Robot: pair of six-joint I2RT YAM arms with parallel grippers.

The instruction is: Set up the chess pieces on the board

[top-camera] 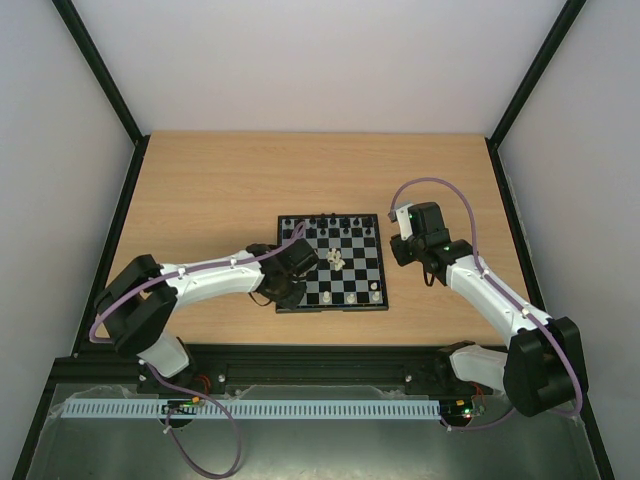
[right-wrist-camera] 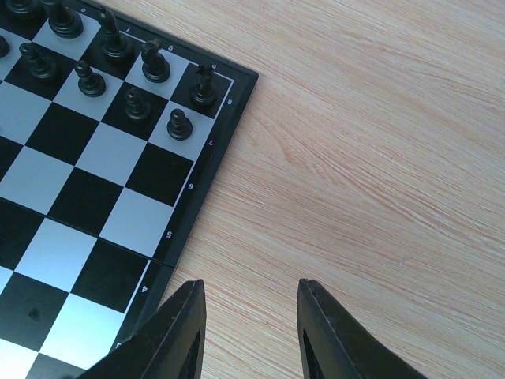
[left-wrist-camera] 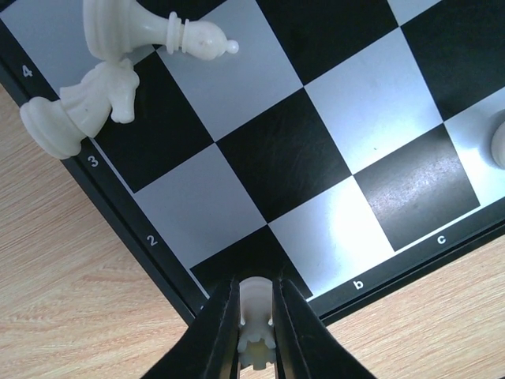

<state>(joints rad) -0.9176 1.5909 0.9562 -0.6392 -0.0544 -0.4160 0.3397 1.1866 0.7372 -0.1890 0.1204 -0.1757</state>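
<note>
My left gripper was clamped on a cream-white rook. Its long axis ran along my fingers, with the notched crown toward my wrist and the round foot toward the board. The foot hung over the board's near left corner, where the dark corner square lay just ahead of the fingertips, so I judged the drop to be almost straight down. My left arm was plainly the nearer one for that square.

The rook looked like smooth, matt plastic, and the board was glossy, throwing glare off its pale squares inside a thin black rim with printed letters. Further along the left edge, a white knight and a white bishop lay on their sides, touching.

My right gripper hung with its jaws apart and empty over the wood-grain table, just right of the board. The black pieces stood in the far rows.
</note>
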